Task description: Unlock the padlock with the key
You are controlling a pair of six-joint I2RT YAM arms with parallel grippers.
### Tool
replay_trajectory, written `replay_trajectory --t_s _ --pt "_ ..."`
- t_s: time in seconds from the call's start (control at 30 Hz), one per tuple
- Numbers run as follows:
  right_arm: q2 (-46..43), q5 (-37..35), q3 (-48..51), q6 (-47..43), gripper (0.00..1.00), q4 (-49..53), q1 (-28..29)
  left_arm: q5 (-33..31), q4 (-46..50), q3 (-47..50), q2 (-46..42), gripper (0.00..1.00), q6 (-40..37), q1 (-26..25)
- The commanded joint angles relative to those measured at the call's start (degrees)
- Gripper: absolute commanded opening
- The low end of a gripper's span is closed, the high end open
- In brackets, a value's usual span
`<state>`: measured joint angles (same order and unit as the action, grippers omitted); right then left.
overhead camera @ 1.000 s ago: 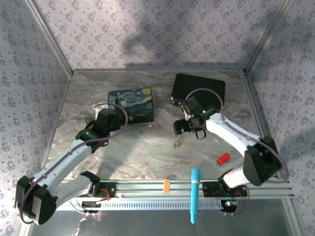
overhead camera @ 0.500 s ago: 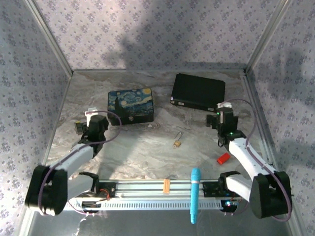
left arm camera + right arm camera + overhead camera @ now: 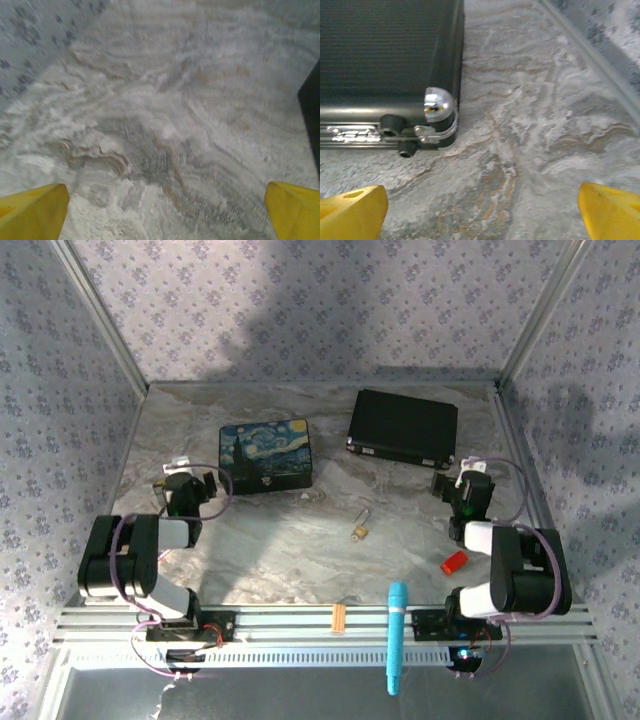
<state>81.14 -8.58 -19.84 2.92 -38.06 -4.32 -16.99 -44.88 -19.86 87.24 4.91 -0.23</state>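
The tiny brass padlock [image 3: 358, 531] lies on the marble table [image 3: 300, 540] near the middle, its thin silvery shackle pointing away from the arms. I cannot make out the key as a separate thing. My left gripper [image 3: 187, 481] sits low at the table's left side, far from the padlock. In the left wrist view it [image 3: 165, 215] is open, yellow fingertips [image 3: 35, 210] wide apart over bare marble. My right gripper [image 3: 465, 479] sits at the right side, also apart from the padlock. It [image 3: 482, 210] is open, with nothing between its fingertips [image 3: 610, 210].
A starry-night painted tin [image 3: 266, 453] stands back left and a black case [image 3: 403, 427] back right, its chromed corner [image 3: 438, 105] just ahead of the right gripper. A small red block [image 3: 454, 562] lies front right. A blue tool [image 3: 397, 635] rests across the front rail.
Both arms have pulled back from the middle and folded down at their own sides. The right gripper has left the spot above the padlock, which has not moved.
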Motion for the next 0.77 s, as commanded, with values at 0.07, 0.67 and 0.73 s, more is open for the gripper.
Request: replay_trajectory --t_s 0.07,0.67,0.73 --pt "7.1 3.5 -1.5 -3.8 0.99 -11.7 2.8 4.6 -3.3 -2.8 0.4 1.0 -1.1 -0.1" --pt "5.9 5.3 -3.0 -4.3 0.99 -6.4 2.6 4.5 -3.9 -2.6 0.6 1.0 -1.3 -0.2" --pt "5.9 5.3 -2.9 -4.4 0.99 -6.5 2.7 4.4 -3.9 -2.6 0.6 1.0 -1.3 -0.3"
